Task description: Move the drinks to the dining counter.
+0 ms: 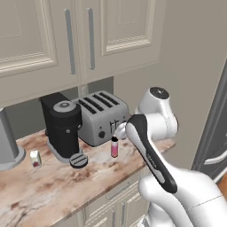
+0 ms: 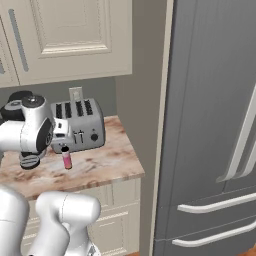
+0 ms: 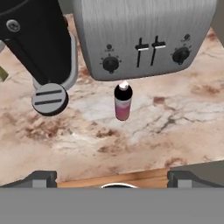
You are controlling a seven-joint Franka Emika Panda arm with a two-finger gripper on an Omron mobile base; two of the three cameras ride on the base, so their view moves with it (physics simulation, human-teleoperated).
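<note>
Left base view, bottle: we see the pink bottle (image 1: 114,147) upright on the marbled tabletop (image 1: 53,186), just in front of the toaster (image 1: 103,116) and right of the coffee machine (image 1: 64,126); a small whitish carton-like item (image 1: 35,158) sits well to the left.
Left base view, risk: we judge that the arm's forearm (image 1: 148,153), near the bottle, could topple it on a careless descent.
Right base view, room: we see the tabletop end at a wall beside a tall grey fridge (image 2: 210,125), with cream cabinets (image 2: 65,40) above; the bottle (image 2: 66,160) stands near the front edge.
Hand view, jaws: we see the gripper (image 3: 112,177) spread wide and empty, its tips far apart, the bottle (image 3: 123,103) ahead of them and apart.
Hand view, risk: we judge that the toaster (image 3: 144,35) right behind leaves little room; overshooting would strike it, and the narrow bottle may tip or slip.
</note>
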